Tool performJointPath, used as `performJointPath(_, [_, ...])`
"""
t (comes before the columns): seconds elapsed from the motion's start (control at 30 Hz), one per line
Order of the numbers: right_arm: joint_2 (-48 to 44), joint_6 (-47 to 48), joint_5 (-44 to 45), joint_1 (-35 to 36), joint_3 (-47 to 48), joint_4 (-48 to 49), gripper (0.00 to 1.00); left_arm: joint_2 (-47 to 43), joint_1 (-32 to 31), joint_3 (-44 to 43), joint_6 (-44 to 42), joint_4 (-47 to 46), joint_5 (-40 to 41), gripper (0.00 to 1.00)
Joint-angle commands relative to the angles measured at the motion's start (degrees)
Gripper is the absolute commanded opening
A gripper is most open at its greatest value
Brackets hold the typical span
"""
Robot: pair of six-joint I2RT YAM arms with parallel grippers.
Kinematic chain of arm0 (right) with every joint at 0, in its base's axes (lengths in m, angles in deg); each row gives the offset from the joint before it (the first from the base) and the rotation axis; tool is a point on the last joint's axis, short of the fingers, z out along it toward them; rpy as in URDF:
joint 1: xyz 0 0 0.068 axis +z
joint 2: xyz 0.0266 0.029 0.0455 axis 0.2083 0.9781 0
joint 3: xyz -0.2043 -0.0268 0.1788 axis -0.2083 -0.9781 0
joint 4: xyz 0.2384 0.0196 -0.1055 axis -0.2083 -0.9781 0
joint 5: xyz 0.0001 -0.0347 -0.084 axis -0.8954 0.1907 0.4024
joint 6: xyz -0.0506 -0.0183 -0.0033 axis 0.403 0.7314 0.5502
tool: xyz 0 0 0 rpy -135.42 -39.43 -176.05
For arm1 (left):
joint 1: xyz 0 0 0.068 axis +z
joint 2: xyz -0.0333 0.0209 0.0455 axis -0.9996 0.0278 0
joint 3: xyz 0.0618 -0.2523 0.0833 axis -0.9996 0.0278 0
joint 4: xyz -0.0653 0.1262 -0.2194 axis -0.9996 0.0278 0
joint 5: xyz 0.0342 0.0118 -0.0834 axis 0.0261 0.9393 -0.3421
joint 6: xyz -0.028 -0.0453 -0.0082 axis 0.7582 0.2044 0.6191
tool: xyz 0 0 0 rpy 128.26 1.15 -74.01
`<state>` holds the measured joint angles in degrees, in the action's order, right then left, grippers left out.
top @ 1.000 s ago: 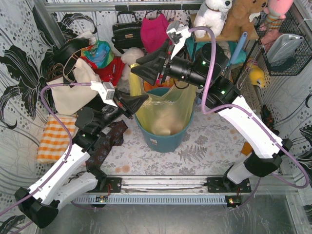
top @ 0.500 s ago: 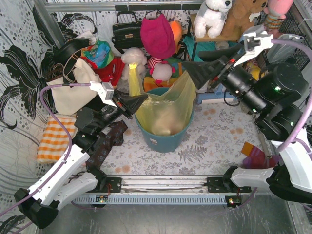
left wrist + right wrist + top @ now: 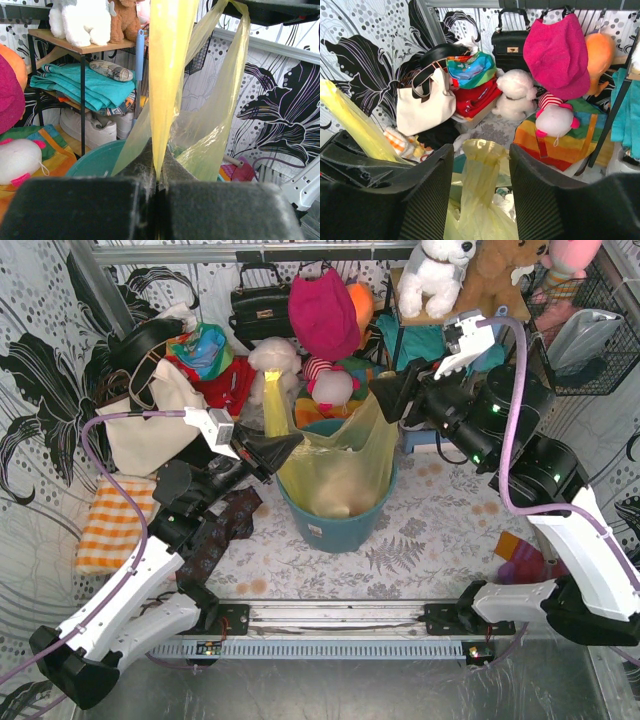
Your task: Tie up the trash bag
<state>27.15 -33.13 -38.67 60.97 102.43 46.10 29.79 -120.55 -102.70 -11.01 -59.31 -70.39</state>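
Grey floral tabletop [image 3: 430, 540], black-flowered walls [image 3: 40, 390]

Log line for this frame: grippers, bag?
left gripper: shut on bag strip | right gripper: open, straddling other bag ear | bag: in bucket, untied

Nothing readable is showing in any view; the teal bucket [image 3: 350, 530] is carrying a small pale patch on its front wall, perhaps a label, but it is too small to read
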Motion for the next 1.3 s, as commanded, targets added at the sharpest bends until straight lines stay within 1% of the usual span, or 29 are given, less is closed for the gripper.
performJointPath(0.0, [-0.3,-1.2,0.0,0.3,0.6,1.1,0.46,-0.6,0.2,0.2,0.3,-2.2,0.5,0.01])
performJointPath(0.1, [-0.5,-1.3,0.7,0.3,0.2,1.5,0.40,-0.6,0.1,0.1,0.3,-2.1,0.6,0.01])
performJointPath(0.2, [-0.9,-1.2,1.8,0.3,0.0,1.6,0.30,-0.7,0.2,0.1,0.1,-1.9,0.7,0.01])
performJointPath(0.23, [-1.1,-1.0,1.8,0.3,-0.2,1.8,0.25,-0.7,0.1,0.1,0.0,-1.8,0.9,0.01])
performJointPath(0.3, [-1.5,-0.8,1.7,0.2,-0.6,2.6,0.11,-0.8,0.1,-0.1,0.0,-1.7,0.9,0.04])
performJointPath(0.37, [-1.6,-0.7,1.4,0.3,-0.4,3.0,0.00,-1.0,0.1,-0.4,-0.1,-1.3,0.9,0.12])
performJointPath(0.47, [-0.9,-0.5,1.2,0.3,1.1,2.0,0.00,-1.7,0.2,-1.8,0.0,-0.2,1.3,0.26])
performJointPath(0.53, [-0.4,-0.5,1.1,0.3,2.0,1.3,0.00,-2.5,0.2,-3.3,-0.2,1.1,1.6,0.41])
performJointPath(0.7, [0.3,-0.9,0.3,0.2,2.6,1.5,0.00,-4.4,0.2,-9.4,-2.1,6.6,3.9,0.54])
performJointPath(0.8, [0.6,-0.9,0.1,0.3,3.1,1.5,0.00,-3.3,0.1,-16.9,-3.4,12.8,5.1,0.59])
performJointPath(0.9, [0.9,-1.1,-0.4,0.2,3.5,1.4,0.00,0.5,0.2,-27.4,-5.0,20.8,2.9,0.63])
performJointPath(0.97, [1.0,-1.2,-0.7,0.3,3.6,1.7,0.00,3.6,0.2,-33.7,-4.7,24.0,1.5,0.64])
performJointPath(1.07, [1.3,-1.3,-0.9,0.3,4.0,1.6,0.00,6.6,0.2,-40.0,-3.0,24.9,0.3,0.66])
performJointPath(1.27, [1.5,-1.6,-1.2,0.3,4.8,1.4,0.00,15.0,0.0,-52.3,2.9,25.0,-6.3,0.71])
